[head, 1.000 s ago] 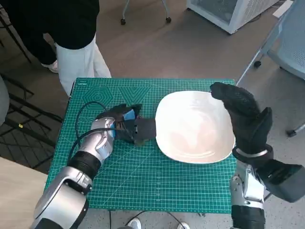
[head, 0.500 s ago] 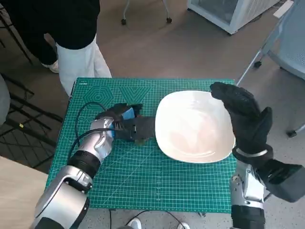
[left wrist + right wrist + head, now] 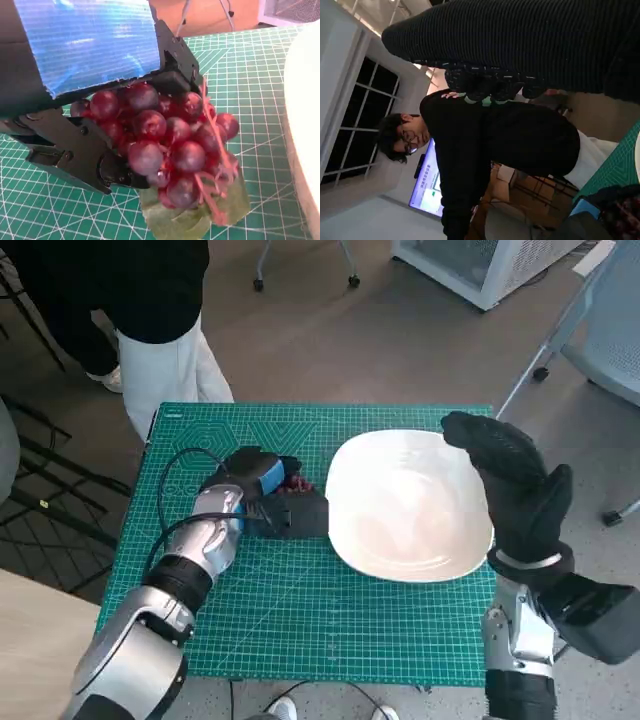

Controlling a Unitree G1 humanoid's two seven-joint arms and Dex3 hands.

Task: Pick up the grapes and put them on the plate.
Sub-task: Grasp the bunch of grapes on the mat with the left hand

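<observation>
A bunch of dark red grapes with a green leaf under it sits in the grip of my left hand, whose black fingers close round it from both sides. From the head view the left hand lies just left of the white plate, and a bit of the grapes shows at its far side. Whether the bunch is off the green mat I cannot tell. My right hand is raised over the plate's right rim, holding nothing. The plate holds nothing.
A person in a black top and white trousers stands at the table's far left corner, also seen as a person in the right wrist view. A black cable loops over the mat behind my left wrist. A chair stands at the right.
My left hand has shifted slightly away from me and turned, so the red grapes now show beside it. The right hand and the plate have not moved.
</observation>
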